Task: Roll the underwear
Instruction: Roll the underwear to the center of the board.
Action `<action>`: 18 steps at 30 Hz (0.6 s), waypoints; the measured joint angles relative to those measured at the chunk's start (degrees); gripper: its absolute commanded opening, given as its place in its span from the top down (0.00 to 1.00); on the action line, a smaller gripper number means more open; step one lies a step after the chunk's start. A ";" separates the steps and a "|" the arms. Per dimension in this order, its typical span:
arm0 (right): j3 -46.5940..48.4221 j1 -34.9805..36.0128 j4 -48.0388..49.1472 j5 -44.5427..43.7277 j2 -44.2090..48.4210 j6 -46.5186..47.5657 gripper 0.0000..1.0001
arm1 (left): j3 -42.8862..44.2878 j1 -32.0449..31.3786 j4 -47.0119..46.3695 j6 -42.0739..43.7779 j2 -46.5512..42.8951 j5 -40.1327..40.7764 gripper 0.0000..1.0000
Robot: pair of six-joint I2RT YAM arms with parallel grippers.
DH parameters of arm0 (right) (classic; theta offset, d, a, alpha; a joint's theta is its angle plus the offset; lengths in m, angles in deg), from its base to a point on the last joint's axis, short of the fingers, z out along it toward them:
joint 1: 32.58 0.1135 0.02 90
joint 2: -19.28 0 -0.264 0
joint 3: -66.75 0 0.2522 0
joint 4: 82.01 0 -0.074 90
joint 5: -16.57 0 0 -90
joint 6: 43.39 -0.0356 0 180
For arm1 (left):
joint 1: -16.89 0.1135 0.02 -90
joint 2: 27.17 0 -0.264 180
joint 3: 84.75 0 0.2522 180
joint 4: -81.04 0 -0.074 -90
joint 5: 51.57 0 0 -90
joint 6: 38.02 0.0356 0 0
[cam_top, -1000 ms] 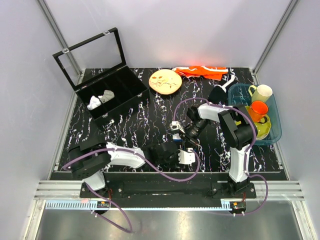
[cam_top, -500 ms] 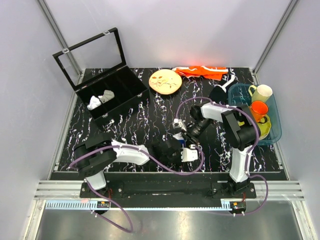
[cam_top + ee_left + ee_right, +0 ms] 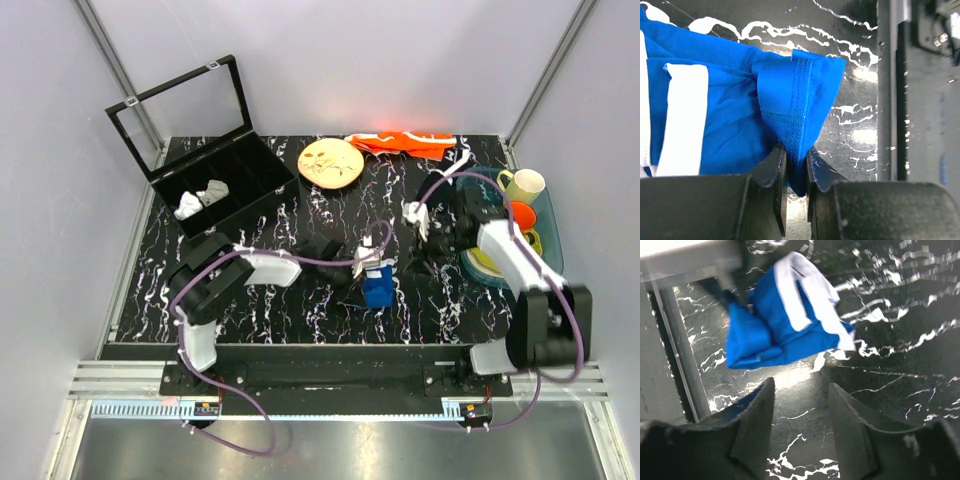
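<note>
The underwear [image 3: 377, 287] sits bunched into a compact blue bundle at the front middle of the table [image 3: 290, 215]. My left gripper [image 3: 795, 172] is pinched tight on a hemmed fold at its edge. My right gripper [image 3: 801, 405] hangs spread wide and empty beside it. It is only folded so far, not yet rolled up. Next, I should lay the pinched end down and let go gently so nothing springs open.
</note>
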 measured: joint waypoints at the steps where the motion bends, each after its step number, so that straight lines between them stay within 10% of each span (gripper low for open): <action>1: -2.40 0.20 0.76 0.81 3.61 1.73 0.17 | 1.84 1.03 1.09 -0.90 1.66 -2.62 0.86; 7: -17.57 2.64 4.46 6.84 24.68 18.12 0.12 | 11.47 6.05 9.03 -6.73 10.75 -17.05 0.80; 18: -22.43 22.03 15.52 -4.63 18.51 23.63 0.16 | 23.15 8.74 22.99 -13.40 19.76 -25.07 0.77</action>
